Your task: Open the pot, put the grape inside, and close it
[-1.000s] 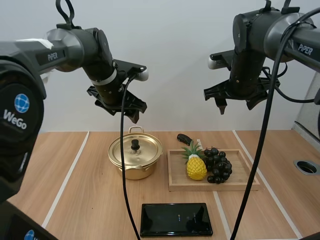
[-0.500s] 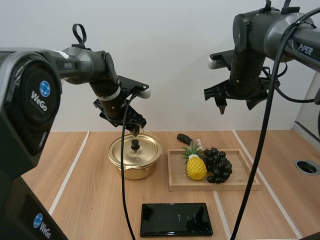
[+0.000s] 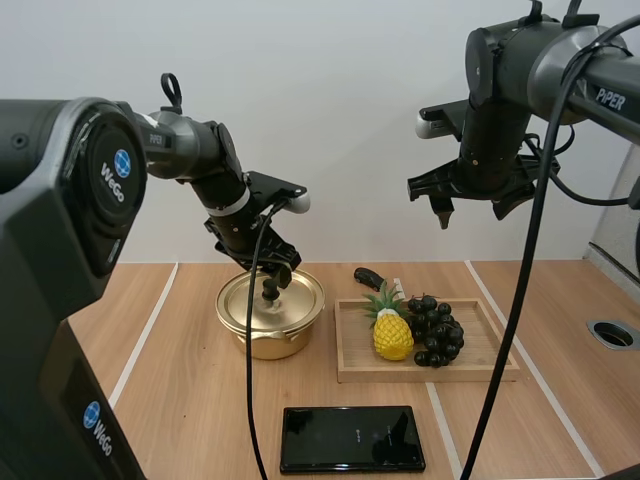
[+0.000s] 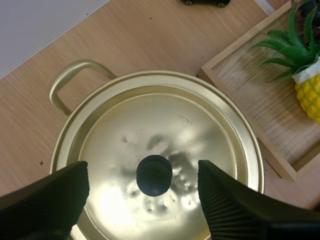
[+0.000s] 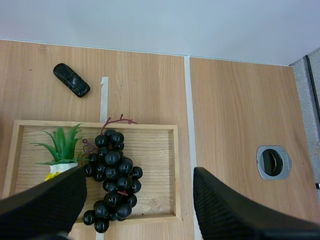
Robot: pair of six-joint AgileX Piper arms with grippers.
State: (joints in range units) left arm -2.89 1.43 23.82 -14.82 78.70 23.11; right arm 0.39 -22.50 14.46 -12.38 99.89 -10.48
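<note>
A gold pot with its lid on stands left of the wooden tray. My left gripper hangs open just above the lid's black knob, one finger on each side of it, touching nothing. A bunch of dark grapes lies in the tray beside a toy pineapple. My right gripper hovers open high over the tray, with the grapes far below between its fingers.
A black phone lies flat near the front edge. A small black toy car sits behind the tray. A round grommet hole is in the table at far right.
My left gripper has come down and slightly right, from high above the pot to just over the lid's knob. The right arm has stayed still.
</note>
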